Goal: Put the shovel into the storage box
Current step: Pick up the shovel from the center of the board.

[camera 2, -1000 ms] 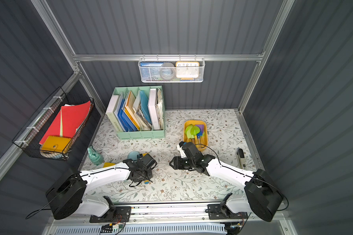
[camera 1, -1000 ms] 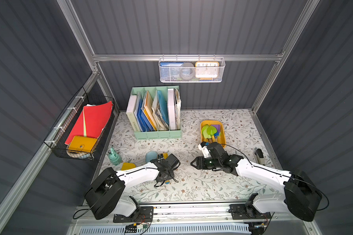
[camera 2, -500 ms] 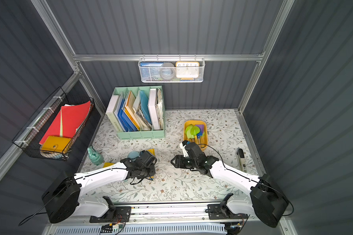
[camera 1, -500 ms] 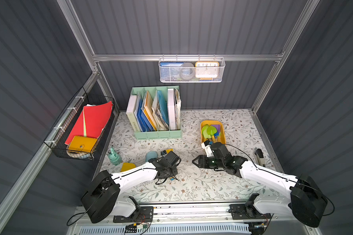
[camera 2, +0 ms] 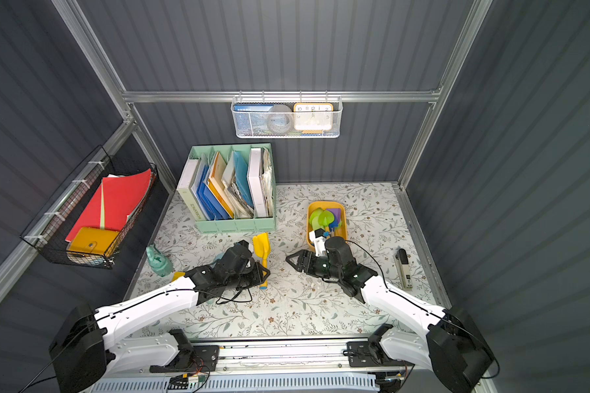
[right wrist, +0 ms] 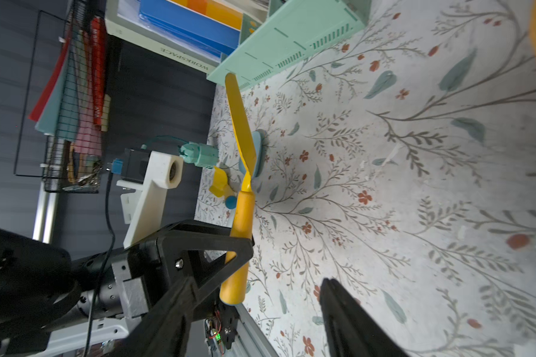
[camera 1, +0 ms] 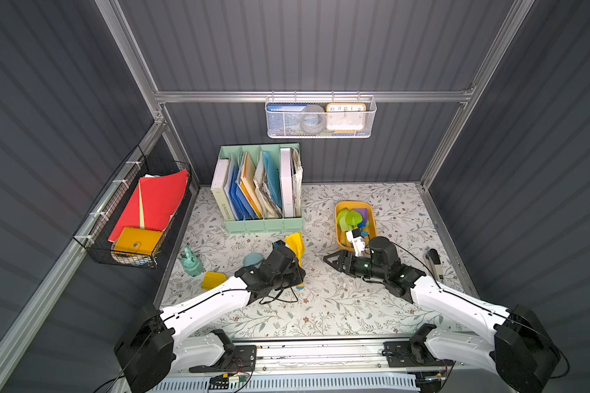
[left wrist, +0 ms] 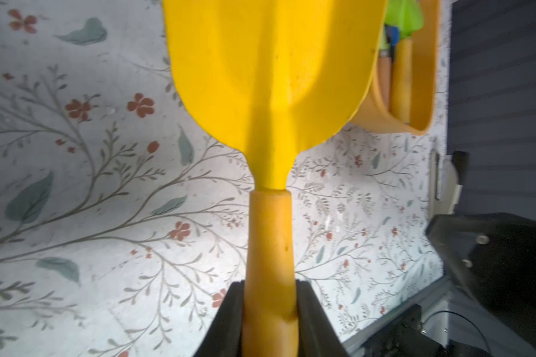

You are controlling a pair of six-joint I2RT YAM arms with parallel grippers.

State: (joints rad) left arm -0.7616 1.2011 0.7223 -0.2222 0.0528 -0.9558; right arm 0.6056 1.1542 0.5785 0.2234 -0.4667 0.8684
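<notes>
Holding the shovel (left wrist: pixel 273 77) by its orange handle in the left gripper (left wrist: pixel 270 318), with one black finger (left wrist: pixel 226 318) pressed tight against each side of the shaft. Gripping well down the handle, leaving a stretch of it bare between the fingers and the neck of the yellow blade. Raised off the floral table (camera 1: pixel 321 306) and tilted, blade toward the far side, close to the near wall of the mint-green file holder (camera 1: pixel 263 224), blue handle tip on the near side. Hanging left of the storage box (camera 1: pixel 337 224) and apart from it in both top views, not inside. There are green and purple toy shovels (camera 1: pixel 349 217) in that mustard tub toward the far right of the table. Facing the held shovel from the right with the right gripper (camera 1: pixel 332 261), fingers (right wrist: pixel 347 318) spread wide, grasping nothing, near the handle but not touching it.
</notes>
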